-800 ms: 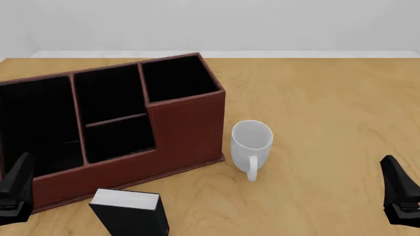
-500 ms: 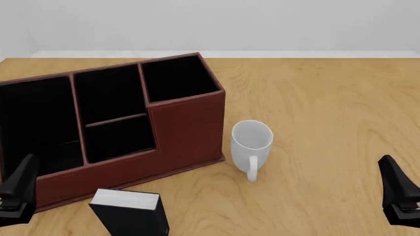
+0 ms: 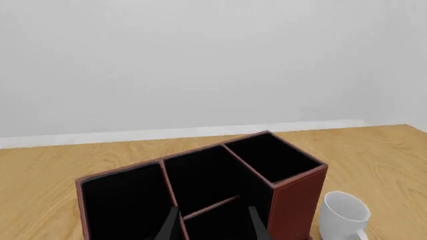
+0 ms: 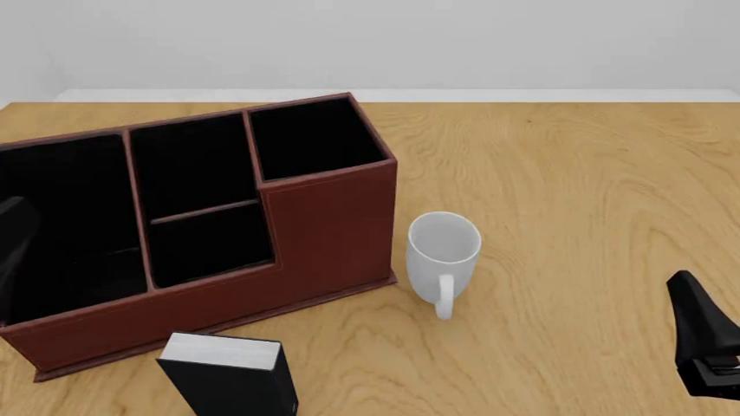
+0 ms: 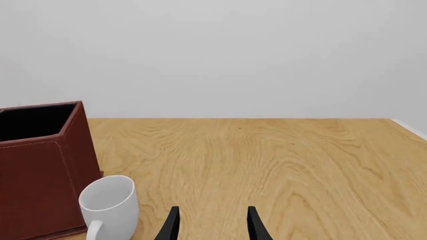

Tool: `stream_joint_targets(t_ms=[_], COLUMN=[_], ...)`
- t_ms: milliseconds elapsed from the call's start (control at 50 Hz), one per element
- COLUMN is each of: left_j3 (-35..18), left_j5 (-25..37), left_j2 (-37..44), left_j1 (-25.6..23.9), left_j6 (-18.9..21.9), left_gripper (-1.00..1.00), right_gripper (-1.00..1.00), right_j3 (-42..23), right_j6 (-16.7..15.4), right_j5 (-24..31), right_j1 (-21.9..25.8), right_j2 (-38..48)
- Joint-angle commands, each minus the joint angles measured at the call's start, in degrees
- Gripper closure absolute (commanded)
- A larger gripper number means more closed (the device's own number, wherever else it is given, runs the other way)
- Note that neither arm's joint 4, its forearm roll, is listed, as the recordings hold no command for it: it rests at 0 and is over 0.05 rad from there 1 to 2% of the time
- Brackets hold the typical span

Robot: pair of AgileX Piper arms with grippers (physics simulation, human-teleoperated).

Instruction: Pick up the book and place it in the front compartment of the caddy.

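Observation:
The black book (image 4: 225,374) with white-grey page edges stands on the table near the front edge, just in front of the reddish-brown caddy (image 4: 329,225). The front compartment (image 4: 191,163) is the low-walled cell of the middle column, in front of the full-height cell; it also shows in the left wrist view (image 3: 200,181). My left gripper (image 4: 14,230) hovers at the caddy's left end, open and empty, with the caddy (image 3: 297,200) ahead of its fingers (image 3: 171,226). My right gripper (image 4: 697,325) is open and empty at the far right. The book is out of both wrist views.
A white mug (image 4: 443,253) stands upright just right of the caddy, handle toward me; it also shows in the left wrist view (image 3: 345,214) and the right wrist view (image 5: 108,206). A white wall bounds the table's far edge.

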Motion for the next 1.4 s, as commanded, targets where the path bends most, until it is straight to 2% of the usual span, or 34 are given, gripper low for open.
stream_joint_targets(t_ms=[20, 60, 80, 100, 120, 140, 160, 180, 200, 220, 240, 260, 300, 320, 340, 360, 400, 420, 440, 480, 500, 520, 540, 560, 580, 600, 680, 700, 760, 780, 900, 1100, 1260, 1400], left_j3=[-13.4, -17.1, -18.1, -22.1, -23.6, -28.4, -27.9, -28.1, -29.6, -32.6, -34.6, -34.6, -39.6, -42.5, -44.7, -46.4, -49.9, -51.3, -53.3, -54.6, -57.9, -57.9, -61.0, -58.9, -57.5, -57.8, -54.9, -53.2, -51.2, -50.7, -47.0, -44.1, -40.1, -36.5], left_j5=[10.5, 13.0, 14.4, 18.6, 20.3, 26.0, 25.7, 25.2, 26.6, 30.0, 31.8, 31.9, 35.7, 38.3, 40.5, 43.4, 46.9, 48.9, 50.4, 53.7, 56.6, 57.9, 59.9, 60.1, 60.1, 60.1, 60.1, 60.1, 60.1, 60.1, 60.1, 60.1, 60.1, 60.1], left_j2=[6.7, 8.1, 10.1, 12.4, 13.5, 16.8, 16.2, 16.8, 18.1, 19.5, 20.8, 21.2, 24.9, 26.3, 27.5, 29.1, 30.8, 32.2, 33.1, 34.2, 36.1, 36.1, 38.0, 38.5, 39.5, 40.4, 43.7, 43.8, 44.7, 45.8, 47.7, 48.8, 49.5, 49.6], left_j1=[-15.8, -19.0, -20.6, -24.4, -25.6, -31.3, -31.0, -29.7, -29.8, -33.3, -34.4, -32.8, -34.0, -35.7, -37.2, -38.7, -41.2, -41.4, -42.0, -43.9, -44.7, -45.8, -46.2, -47.1, -50.5, -49.3, -53.2, -53.8, -52.6, -52.7, -50.7, -52.5, -49.4, -43.4], left_j6=[8.0, 11.1, 15.4, 11.5, 11.8, 4.7, 16.9, 17.6, 15.6, 16.0, 12.8, 22.3, 16.0, 18.3, 15.7, 18.6, 14.6, 18.2, 15.7, 18.2, 14.6, 18.2, 16.0, 18.7, 17.5, 18.1, 17.6, 19.4, 26.1, 25.7, 30.6, 31.2, 34.5, 41.3], left_gripper=[-1.0, -1.0, -1.0, -1.0, -1.0, -1.0, -1.0, -1.0, -1.0, -1.0, -1.0, -1.0, -1.0, -1.0, -1.0, -1.0, -1.0, -1.0, -1.0, -1.0, -1.0, -1.0, -1.0, -1.0, -1.0, -1.0, -1.0, -1.0, -1.0, -1.0, -1.0, -1.0, -1.0, -1.0], right_gripper=[-1.0, -1.0, -1.0, -1.0, -1.0, -1.0, -1.0, -1.0, -1.0, -1.0, -1.0, -1.0, -1.0, -1.0, -1.0, -1.0, -1.0, -1.0, -1.0, -1.0, -1.0, -1.0, -1.0, -1.0, -1.0, -1.0, -1.0, -1.0, -1.0, -1.0, -1.0, -1.0, -1.0, -1.0], right_j3=[0.1, 0.1, 0.1, 0.3, 0.3, 0.4, 0.4, 0.4, 0.4, 0.5, 0.5, 0.5, 0.5, 0.5, 0.5, 0.5, 0.5, 0.6, 0.6, 0.7, 0.7, 0.7, 0.7, 0.7, 0.8, 0.8, 0.7, 0.7, 0.8, 0.8, 0.8, 0.8, 0.7, 0.7], right_j6=[0.1, 0.1, 0.0, 0.2, 0.2, 0.1, 0.1, 0.2, 0.1, 0.1, 0.0, 0.0, 0.0, 0.0, 0.0, 0.0, -0.1, -0.1, -0.1, -0.1, -0.2, -0.2, -0.2, -0.2, -0.3, -0.3, -0.5, -0.5, -0.7, -0.8, -0.8, -0.6, -0.5, -0.4], right_j5=[-0.2, -0.2, -0.3, -0.4, -0.4, -0.4, -0.5, -0.5, -0.5, -0.5, -0.6, -0.6, -0.6, -0.6, -0.7, -0.7, -0.6, -0.7, -0.7, -0.7, -0.8, -0.8, -0.8, -0.8, -0.8, -0.7, -0.7, -0.7, -0.8, -1.0, -1.3, -1.0, -1.0, -0.9], right_j1=[1.0, 1.2, 1.2, 1.0, 1.4, 1.6, 1.6, 1.6, 1.7, 1.8, 1.9, 2.0, 2.0, 2.1, 2.0, 2.0, 2.0, 2.0, 2.0, 2.1, 2.1, 2.1, 2.1, 2.1, 2.1, 2.2, 2.0, 2.0, 1.7, 1.8, 1.8, 1.3, 1.2, 1.2], right_j2=[0.0, 0.0, 0.0, 0.0, 0.0, 0.0, 0.0, 0.1, 0.1, 0.1, 0.1, 0.1, 0.2, 0.2, 0.2, 0.2, 0.1, 0.2, 0.2, 0.2, 0.3, 0.4, 0.3, 0.4, 0.3, 0.3, 0.2, 0.2, 0.3, 0.5, 0.9, 0.5, 0.4, 0.2])
